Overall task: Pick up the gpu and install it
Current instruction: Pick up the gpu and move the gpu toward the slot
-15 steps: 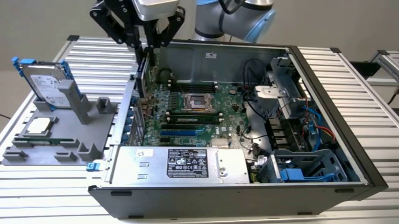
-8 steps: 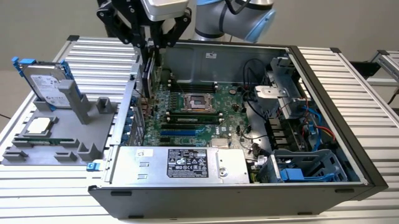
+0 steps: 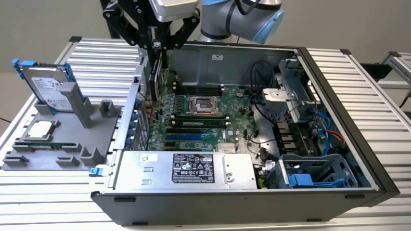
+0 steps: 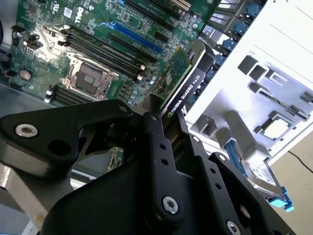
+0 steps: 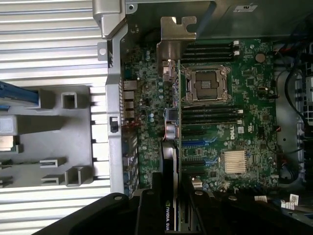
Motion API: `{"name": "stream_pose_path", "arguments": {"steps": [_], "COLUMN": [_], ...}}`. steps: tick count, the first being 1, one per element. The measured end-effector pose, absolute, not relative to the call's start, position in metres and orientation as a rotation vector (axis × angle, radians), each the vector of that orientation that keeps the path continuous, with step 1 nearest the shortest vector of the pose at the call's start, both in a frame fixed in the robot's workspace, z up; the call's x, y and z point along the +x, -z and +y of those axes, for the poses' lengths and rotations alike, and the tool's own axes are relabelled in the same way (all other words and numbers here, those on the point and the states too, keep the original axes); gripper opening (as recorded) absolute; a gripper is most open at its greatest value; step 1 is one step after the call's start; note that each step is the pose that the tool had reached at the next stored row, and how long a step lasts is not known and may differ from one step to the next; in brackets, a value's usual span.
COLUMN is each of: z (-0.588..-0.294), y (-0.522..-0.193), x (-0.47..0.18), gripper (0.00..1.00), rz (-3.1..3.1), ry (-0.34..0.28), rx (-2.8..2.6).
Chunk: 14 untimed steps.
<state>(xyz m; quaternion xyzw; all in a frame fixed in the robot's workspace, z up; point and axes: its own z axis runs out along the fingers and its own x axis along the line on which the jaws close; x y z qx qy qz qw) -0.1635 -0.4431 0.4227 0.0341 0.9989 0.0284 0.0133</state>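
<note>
gripper (image 3: 159, 45) fingers are pinched on the gpu (image 3: 154, 72) near its middle. Card hangs edge-on inside the open case (image 3: 334, 91), over the motherboard (image 3: 205, 122), just beside the rear wall (image 3: 132, 113) on the exterior view's left. Silver bracket (image 5: 176, 32) sits at one end

Risks as I read it:
- the grip is away from the bracket, so any tilt in the pinch swings that end into the rear wall or the port block (image 5: 129, 98)
- in the first wrist view the card runs across the blue slots (image 5: 198, 145), not along them. Bad alignment lands the card on the board, not in a slot
- narrow pinch on the black shroud (image 4: 195, 73) could slip under insertion force

Can't tell how high above the board it hangs
</note>
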Motion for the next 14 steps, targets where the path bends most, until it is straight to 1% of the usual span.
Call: {"name": "stream_pose_path", "arguments": {"steps": [14], "z": [-0.4431], "y": [-0.4227], "x": [-0.1584], "gripper": [0.00], "rz": [3.112], "ry": [-0.089], "rx": [0.106]}}
